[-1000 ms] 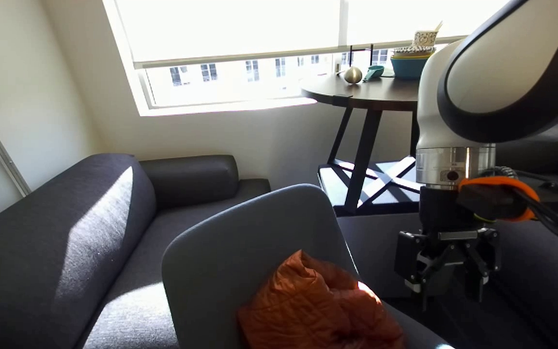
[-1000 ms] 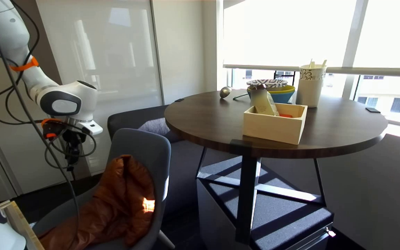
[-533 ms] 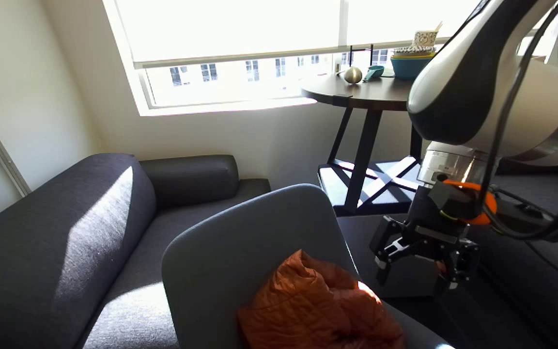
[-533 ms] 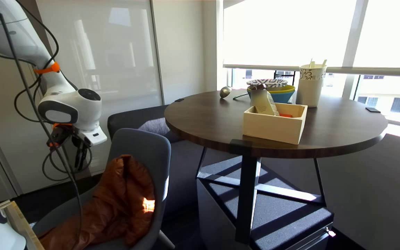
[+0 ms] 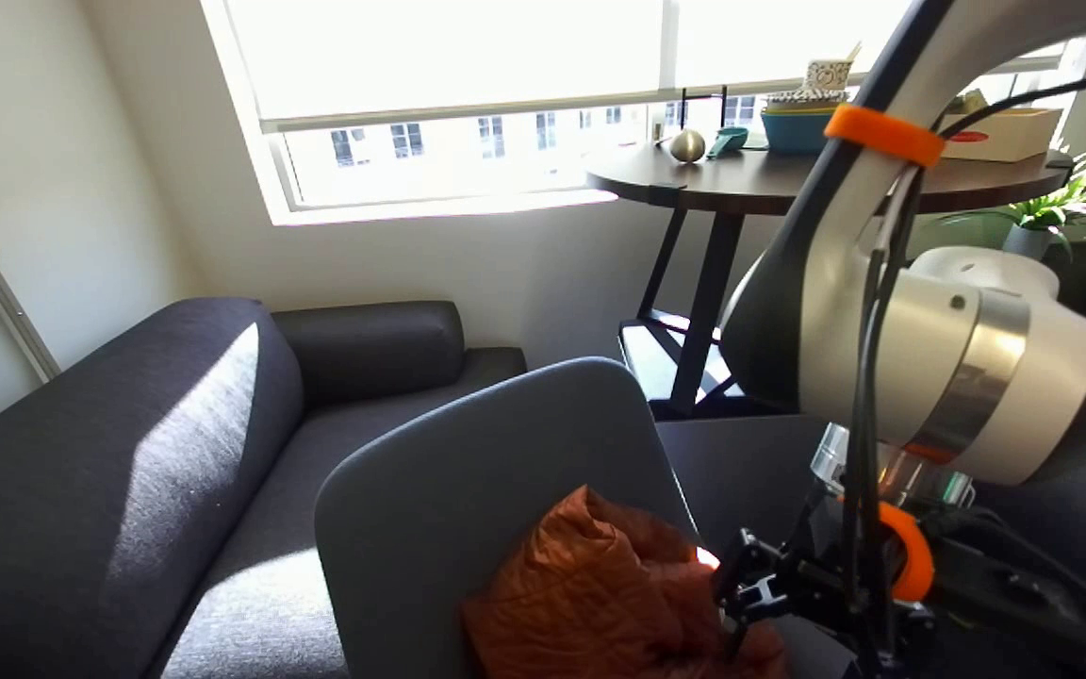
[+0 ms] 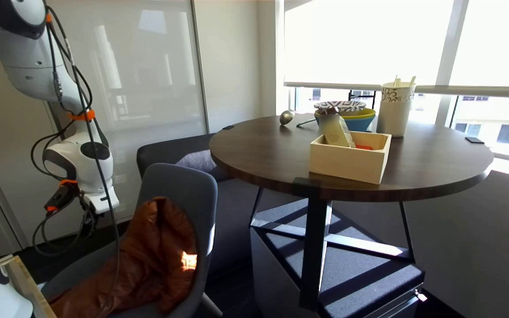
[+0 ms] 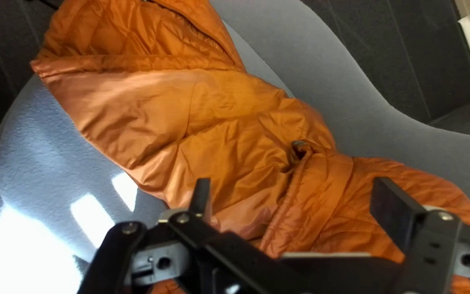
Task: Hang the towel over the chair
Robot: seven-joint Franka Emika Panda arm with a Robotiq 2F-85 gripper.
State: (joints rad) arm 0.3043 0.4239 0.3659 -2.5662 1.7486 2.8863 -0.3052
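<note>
The cloth is an orange quilted garment, like a jacket (image 5: 590, 585), crumpled over the seat and against the backrest of the grey chair (image 5: 468, 481). In an exterior view the jacket (image 6: 157, 256) slopes down the front of the chair (image 6: 179, 176). In the wrist view the jacket (image 7: 227, 134) spreads across the chair seat (image 7: 51, 151). My gripper (image 7: 294, 190) is open above it, with its fingers wide apart and only cloth below showing between them. In an exterior view the gripper (image 5: 807, 641) overlaps the jacket's right edge. No towel shows.
A round dark table (image 6: 263, 145) stands beside the chair, with a wooden box (image 6: 347, 159), bowls and a cup (image 6: 395, 110). A grey sofa (image 5: 109, 490) stands behind the chair. Cables (image 6: 104, 176) hang from the arm in front of the chair.
In an exterior view the arm has swung and lowered, bringing the tilted gripper down and left towards the jacket. The jacket and chair have not moved. The gripper stays open.
</note>
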